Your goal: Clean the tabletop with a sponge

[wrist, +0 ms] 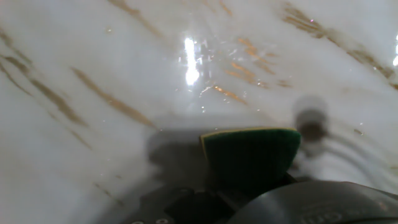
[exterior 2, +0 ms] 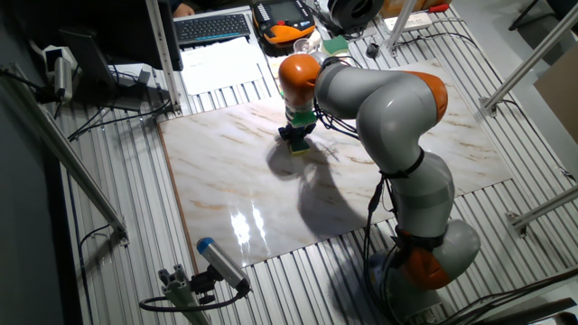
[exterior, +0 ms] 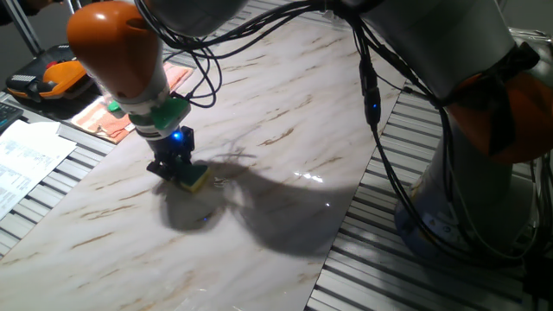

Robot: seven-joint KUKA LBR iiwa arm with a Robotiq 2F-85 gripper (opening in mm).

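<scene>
A green-topped yellow sponge [exterior: 195,178] is held in the claw just above the glossy white brown-veined marble worktop [exterior: 285,112].

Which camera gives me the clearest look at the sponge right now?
The hand view: the sponge fills the lower centre, green face and yellow edge sharp against the tabletop. One fixed view shows its green top and yellow side under the claw. The other fixed view shows it tiny beneath the wrist.
</scene>
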